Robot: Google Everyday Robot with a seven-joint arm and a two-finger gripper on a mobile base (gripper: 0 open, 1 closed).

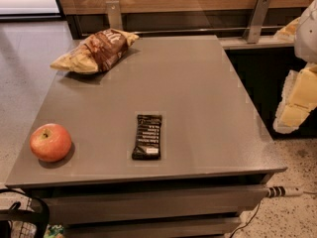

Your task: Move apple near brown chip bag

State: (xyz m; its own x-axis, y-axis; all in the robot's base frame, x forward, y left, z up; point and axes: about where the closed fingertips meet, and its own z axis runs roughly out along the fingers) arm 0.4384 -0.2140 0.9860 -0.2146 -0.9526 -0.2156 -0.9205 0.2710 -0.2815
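At front-left of grey tabletop (198,93): apple (50,142), stem dimple up. At far-left corner: chip bag (94,51), well apart from apple. Near front edge, right of apple: black bar (147,136), lying flat. Beyond tabletop's right edge: tool (296,102), well apart from all three.

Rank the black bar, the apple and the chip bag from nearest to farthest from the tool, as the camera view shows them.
The tool hangs beyond the right edge of the table.
1. The black bar, front middle of the table: nearest.
2. The chip bag, back left corner: next.
3. The apple, front left corner: farthest.
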